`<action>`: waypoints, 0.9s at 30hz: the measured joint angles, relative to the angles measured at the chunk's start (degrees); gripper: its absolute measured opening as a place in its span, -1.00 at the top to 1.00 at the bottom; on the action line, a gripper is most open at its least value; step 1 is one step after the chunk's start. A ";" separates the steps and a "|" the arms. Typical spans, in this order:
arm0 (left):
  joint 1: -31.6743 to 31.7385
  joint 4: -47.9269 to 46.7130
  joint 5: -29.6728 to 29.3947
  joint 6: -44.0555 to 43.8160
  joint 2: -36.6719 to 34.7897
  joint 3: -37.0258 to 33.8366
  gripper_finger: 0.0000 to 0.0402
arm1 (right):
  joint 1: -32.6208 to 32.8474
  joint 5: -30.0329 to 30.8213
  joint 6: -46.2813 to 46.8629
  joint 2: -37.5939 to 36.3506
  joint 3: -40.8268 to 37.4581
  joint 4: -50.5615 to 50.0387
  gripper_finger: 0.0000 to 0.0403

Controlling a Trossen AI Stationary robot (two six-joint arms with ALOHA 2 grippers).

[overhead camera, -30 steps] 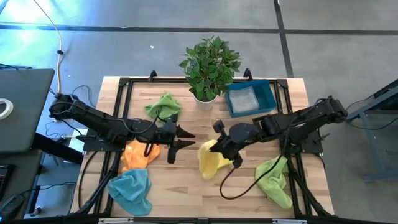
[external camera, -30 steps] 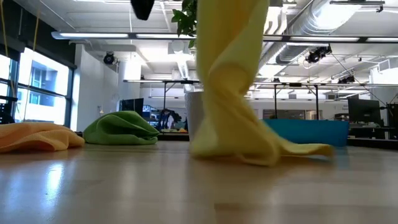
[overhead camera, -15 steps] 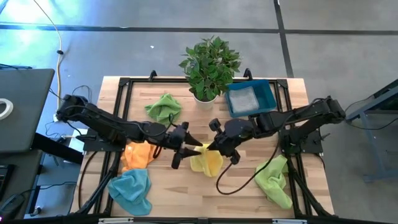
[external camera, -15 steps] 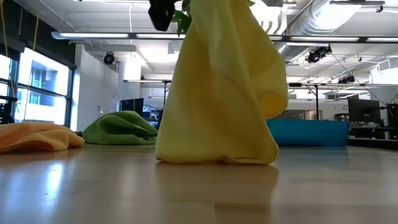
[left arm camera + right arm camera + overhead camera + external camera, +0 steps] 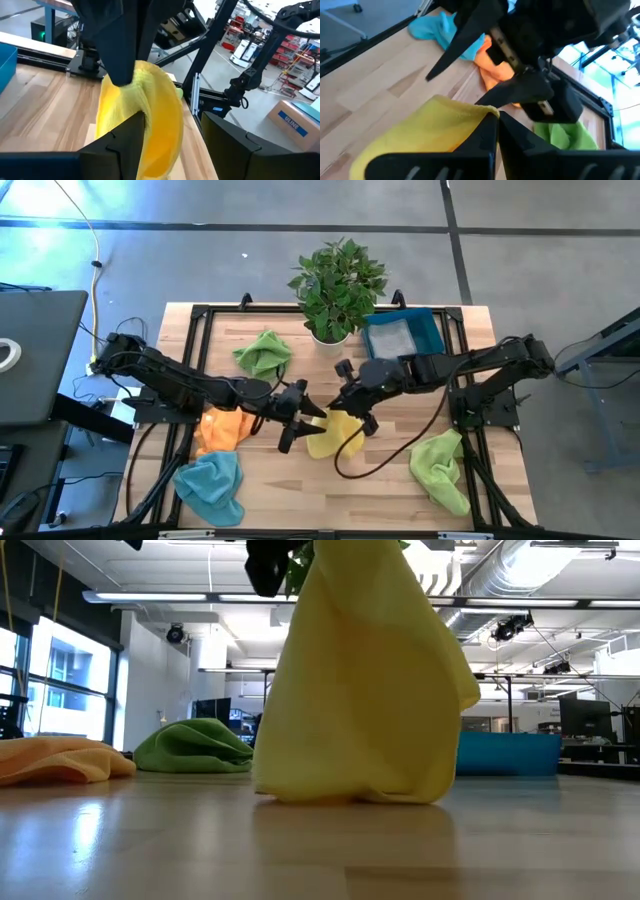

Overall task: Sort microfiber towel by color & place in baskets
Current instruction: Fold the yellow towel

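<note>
Right claw (image 5: 347, 412) over wooden table (image 5: 400, 500)

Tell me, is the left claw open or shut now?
Open: the left claw has its fingers spread on both sides of the yellow towel held up by the right claw.

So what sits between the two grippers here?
In the high view, only the yellow towel: the right gripper pinches it, and the open left gripper flanks it.

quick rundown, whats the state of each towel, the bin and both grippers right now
yellow towel: lifted by one corner, bottom on table
right gripper: shut on yellow towel
left gripper: open, at the yellow towel
orange towel: crumpled on table
blue towel: crumpled
two green towels: crumpled
teal bin: holds a pale towel
</note>
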 joint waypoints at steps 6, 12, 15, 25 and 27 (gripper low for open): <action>-0.02 -0.07 0.45 -0.16 1.34 0.01 0.06 | 0.01 2.91 -0.03 0.00 0.00 1.15 1.00; -0.17 0.06 0.45 -1.04 3.08 0.07 0.06 | -0.01 8.75 0.55 0.00 0.00 1.18 1.00; -0.20 -0.06 0.46 -1.50 3.84 -0.02 0.06 | -0.18 10.09 4.02 -0.02 0.00 1.13 1.00; -0.20 -0.27 -13.60 4.13 2.27 0.00 0.06 | -0.41 10.58 12.86 -0.04 0.00 -1.81 1.00; -0.20 -0.84 -15.66 4.94 1.85 0.01 0.06 | -0.54 10.83 16.66 -0.07 0.00 -4.37 1.00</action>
